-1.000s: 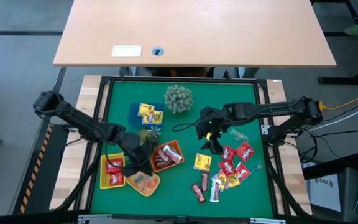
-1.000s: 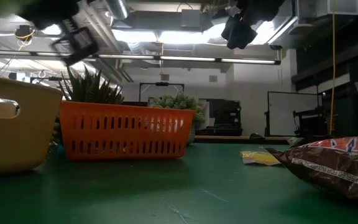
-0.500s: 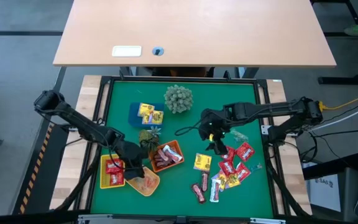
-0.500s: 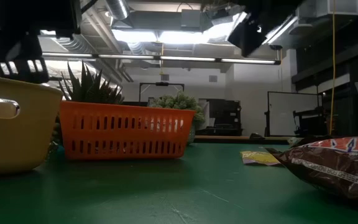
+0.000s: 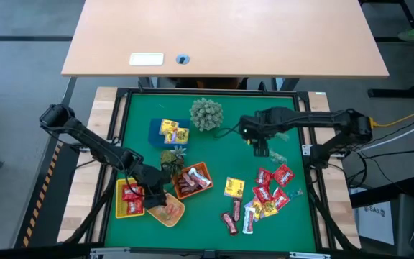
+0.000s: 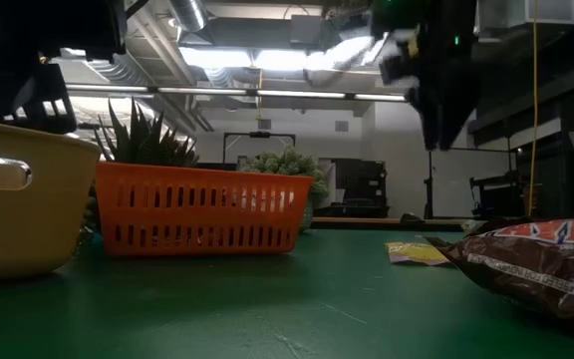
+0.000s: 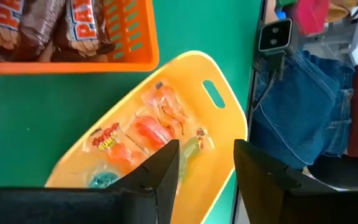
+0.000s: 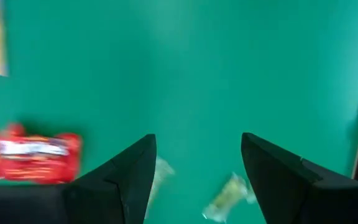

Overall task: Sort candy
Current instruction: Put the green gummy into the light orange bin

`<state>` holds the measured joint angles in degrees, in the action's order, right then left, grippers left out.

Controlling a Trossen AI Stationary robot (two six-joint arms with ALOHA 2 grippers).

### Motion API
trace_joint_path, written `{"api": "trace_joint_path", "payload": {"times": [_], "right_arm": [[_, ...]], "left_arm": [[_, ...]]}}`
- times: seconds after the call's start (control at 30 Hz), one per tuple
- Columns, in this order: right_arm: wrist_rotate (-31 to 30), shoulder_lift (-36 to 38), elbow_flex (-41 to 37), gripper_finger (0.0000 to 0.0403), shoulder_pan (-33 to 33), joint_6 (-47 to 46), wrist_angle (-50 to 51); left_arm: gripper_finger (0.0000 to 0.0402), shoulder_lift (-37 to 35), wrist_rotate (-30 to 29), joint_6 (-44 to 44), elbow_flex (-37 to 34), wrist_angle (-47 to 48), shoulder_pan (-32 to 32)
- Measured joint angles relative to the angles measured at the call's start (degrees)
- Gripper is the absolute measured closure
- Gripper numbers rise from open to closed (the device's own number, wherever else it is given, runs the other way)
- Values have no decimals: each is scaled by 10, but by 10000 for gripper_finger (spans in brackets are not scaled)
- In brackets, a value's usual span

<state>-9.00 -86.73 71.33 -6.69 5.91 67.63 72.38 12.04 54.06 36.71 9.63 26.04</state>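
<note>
Green felt covers the tabletop (image 5: 214, 155), framed in black, with a pale wooden desk (image 5: 225, 36) beyond its far edge. At the near left, the left hand (image 5: 157, 199) hangs over the yellow tray (image 7: 222, 134), its two dark fingers (image 7: 166, 165) parted with nothing between them; the left wrist view shows small clear-wrapped sweets (image 7: 148, 134) lying in that tray just beyond the fingertips. Beside it, the orange basket (image 5: 192, 180) holds dark brown bars (image 7: 73, 25), and a second yellow tray (image 5: 130, 198) at the far-left side of the group holds red packets (image 5: 131, 193). Yellow packets (image 5: 172, 131) lie on a blue tray (image 5: 157, 132) farther back, near the spiky pale green plant ball (image 5: 205, 114).

The right hand (image 5: 260, 147) is over bare felt at the right of centre — fingers (image 8: 123, 171) spread wide and empty. Two small clear pieces (image 8: 229, 196) lie on the felt just ahead of it. Nearer the front right, a loose heap of candy (image 5: 264, 196) remains on the felt: red packets, a yellow packet (image 5: 234, 188), and brown bars (image 5: 230, 221). In the low view, a brown wrapper (image 6: 536, 264) lies close to the camera at the right.
</note>
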Motion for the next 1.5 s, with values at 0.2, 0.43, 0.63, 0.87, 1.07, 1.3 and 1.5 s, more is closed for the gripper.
{"api": "trace_joint_path", "payload": {"times": [0.2, 0.43, 0.63, 0.87, 1.07, 1.3, 1.5], "right_arm": [[-32, 1, -78, 166, -105, 6, -12], [-29, 1, -145, 166, -251, 6, -90], [20, 1, -173, 166, -325, 6, -163], [13, 0, -205, 166, -339, -12, -181], [10, 0, -249, 166, -338, -12, -210], [10, 0, -278, 166, -338, -13, -265], [11, 0, -280, 191, -338, -13, -286]], "left_arm": [[263, 0, -35, -2, 0, 0, 0], [263, 0, -57, -2, 0, 0, 0], [262, 0, -60, -2, 0, 0, 0], [262, 0, -82, -2, 0, 0, 0], [262, 0, -82, -2, 0, 0, 0], [262, 0, -82, -2, 0, 0, 0], [262, 0, -85, -2, 0, 0, 0]]}}
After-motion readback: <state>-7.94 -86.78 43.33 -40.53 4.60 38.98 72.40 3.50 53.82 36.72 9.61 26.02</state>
